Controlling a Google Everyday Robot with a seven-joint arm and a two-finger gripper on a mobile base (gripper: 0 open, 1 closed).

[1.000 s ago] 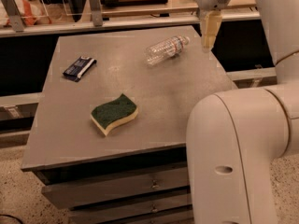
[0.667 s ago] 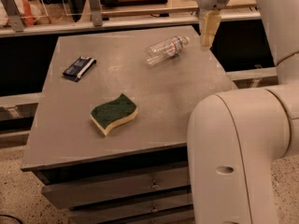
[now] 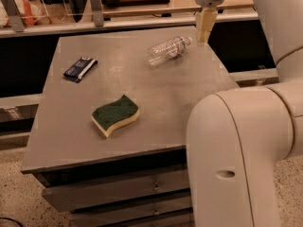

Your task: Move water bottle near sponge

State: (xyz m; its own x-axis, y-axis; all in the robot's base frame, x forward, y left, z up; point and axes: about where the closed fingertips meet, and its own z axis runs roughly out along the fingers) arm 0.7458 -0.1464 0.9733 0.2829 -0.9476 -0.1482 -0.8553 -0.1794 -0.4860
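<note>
The water bottle (image 3: pixel 168 50) lies on its side at the far right of the grey table (image 3: pixel 142 86), its white cap pointing right. The sponge (image 3: pixel 115 115), dark green on top over pale yellow foam, lies in the middle front of the table, well apart from the bottle. My gripper (image 3: pixel 204 34) hangs fingers-down at the table's far right edge, just right of the bottle's cap and well above the surface. It holds nothing that I can see.
A flat dark blue packet (image 3: pixel 80 68) lies at the table's far left. My arm's large white body (image 3: pixel 236 155) fills the front right. A counter with clutter (image 3: pixel 94 4) runs behind the table. Drawers (image 3: pixel 118 193) sit under the tabletop.
</note>
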